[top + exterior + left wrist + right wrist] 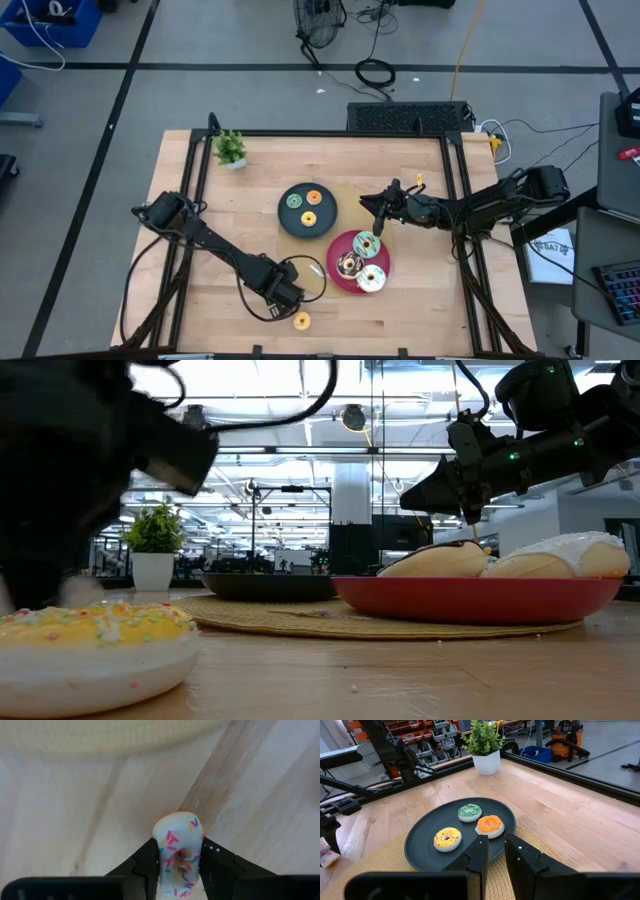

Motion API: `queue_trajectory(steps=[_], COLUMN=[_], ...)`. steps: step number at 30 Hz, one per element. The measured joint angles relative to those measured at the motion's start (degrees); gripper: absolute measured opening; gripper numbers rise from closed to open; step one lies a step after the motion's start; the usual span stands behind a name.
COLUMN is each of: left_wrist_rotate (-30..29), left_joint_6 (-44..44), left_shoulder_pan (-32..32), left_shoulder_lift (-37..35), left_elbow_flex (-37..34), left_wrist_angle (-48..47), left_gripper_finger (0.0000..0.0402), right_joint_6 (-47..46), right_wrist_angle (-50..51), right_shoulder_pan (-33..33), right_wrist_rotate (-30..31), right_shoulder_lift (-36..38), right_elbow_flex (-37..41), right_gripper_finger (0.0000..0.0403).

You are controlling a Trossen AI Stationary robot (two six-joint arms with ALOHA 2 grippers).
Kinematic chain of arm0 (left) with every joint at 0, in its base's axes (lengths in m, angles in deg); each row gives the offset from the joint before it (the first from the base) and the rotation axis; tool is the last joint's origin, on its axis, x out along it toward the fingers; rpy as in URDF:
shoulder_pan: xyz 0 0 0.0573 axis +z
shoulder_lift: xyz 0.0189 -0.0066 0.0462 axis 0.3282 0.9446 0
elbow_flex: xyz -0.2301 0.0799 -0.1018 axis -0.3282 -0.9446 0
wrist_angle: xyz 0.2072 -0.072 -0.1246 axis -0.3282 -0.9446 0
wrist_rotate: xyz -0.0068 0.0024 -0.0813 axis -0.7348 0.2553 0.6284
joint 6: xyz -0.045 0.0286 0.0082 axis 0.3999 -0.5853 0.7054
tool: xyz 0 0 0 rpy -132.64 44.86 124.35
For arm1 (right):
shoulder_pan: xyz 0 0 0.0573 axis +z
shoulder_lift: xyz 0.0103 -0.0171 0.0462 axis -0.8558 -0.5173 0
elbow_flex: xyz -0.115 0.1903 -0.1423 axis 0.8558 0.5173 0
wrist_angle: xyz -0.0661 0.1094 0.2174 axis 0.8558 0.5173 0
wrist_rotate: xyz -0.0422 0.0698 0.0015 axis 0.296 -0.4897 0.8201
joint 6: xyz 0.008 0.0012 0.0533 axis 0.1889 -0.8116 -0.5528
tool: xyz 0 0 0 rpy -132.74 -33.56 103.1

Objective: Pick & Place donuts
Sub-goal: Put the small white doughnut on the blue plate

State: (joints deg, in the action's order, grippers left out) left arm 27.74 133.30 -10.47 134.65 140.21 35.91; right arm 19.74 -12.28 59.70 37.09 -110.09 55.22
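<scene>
Pale wooden table (420, 310) framed by dark rails, on grey concrete floor crossed by black tape lines; cables and a fan at the top of the high view. Small potted plant (230, 149) at the table's upper left. Woven mat (338, 196) mid-table under a black plate (287, 222) carrying green, orange and yellow small donuts (308, 206); just lower right, a red plate (336, 275) with three larger donuts (365, 262). Left gripper (288, 297) low at bottom centre, jaws clamped on a white sprinkled donut (179, 855) standing on edge over bare wood. Another yellow donut (302, 320) on the table just beside it. Right gripper (380, 210) above the mat right of the black plate, jaws together, holding nothing. Bright workshop hall with ceiling lights behind in the low view
</scene>
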Motion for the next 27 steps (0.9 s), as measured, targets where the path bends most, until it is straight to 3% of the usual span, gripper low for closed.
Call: queue_trajectory(steps=[13, 21, 27], left_wrist_rotate=[-9.2, -12.0, -13.2], left_joint_6=[-9.4, -13.5, -16.1], left_shoulder_pan=[2.8, 5.7, 7.3], left_shoulder_lift=[-0.2, -0.3, -0.3], left_elbow_flex=[9.4, 11.8, 11.8], left_wrist_angle=[-9.0, -6.8, -3.6], left_gripper_finger=[0.0116, 0.0115, 0.0116], right_joint_6=[0.1, 0.3, 5.5], right_wrist_angle=[0.0, 0.0, 2.1], right_shoulder_pan=[0.0, 0.0, 0.0], right_wrist_rotate=[0.0, 0.0, -2.2], right_shoulder_lift=[0.0, 0.0, 2.6], right_elbow_flex=[0.0, 0.0, 0.0], right_gripper_finger=[0.0055, 0.0055, 0.0055])
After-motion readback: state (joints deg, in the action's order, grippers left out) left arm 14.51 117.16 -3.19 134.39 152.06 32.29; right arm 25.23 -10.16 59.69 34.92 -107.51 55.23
